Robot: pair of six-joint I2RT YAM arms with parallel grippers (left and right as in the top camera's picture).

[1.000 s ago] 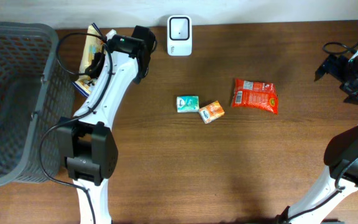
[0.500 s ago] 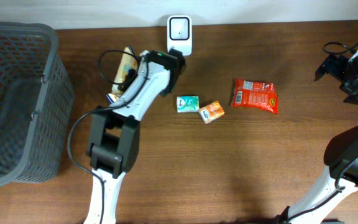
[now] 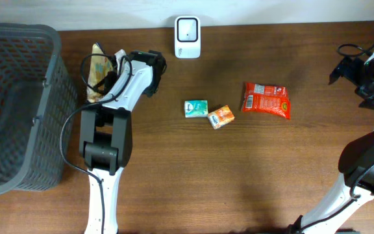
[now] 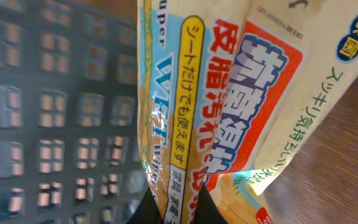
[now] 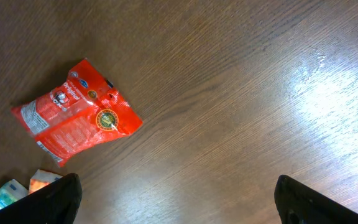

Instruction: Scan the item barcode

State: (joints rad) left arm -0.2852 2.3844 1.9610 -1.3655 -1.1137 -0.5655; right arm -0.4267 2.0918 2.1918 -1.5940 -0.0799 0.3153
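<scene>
A yellow wet-wipes pack (image 3: 99, 67) with blue and orange print hangs above the table beside the basket, left of the white scanner (image 3: 187, 28). My left gripper (image 3: 117, 63) is shut on its edge. In the left wrist view the pack (image 4: 229, 93) fills the middle of the frame, pinched between the dark fingertips of the left gripper (image 4: 176, 208). No barcode shows on the faces in view. My right gripper (image 5: 176, 205) stands wide open over bare wood at the far right, holding nothing.
A grey mesh basket (image 3: 18, 104) stands at the left edge, its wall (image 4: 55, 112) close behind the pack. A green packet (image 3: 195, 108), an orange packet (image 3: 221, 116) and a red snack bag (image 3: 266, 99) lie mid-table. The red snack bag (image 5: 76, 118) also shows in the right wrist view.
The left arm swung the pack right toward the scanner half a second ago, then back left beside the basket. The right arm has not moved.
</scene>
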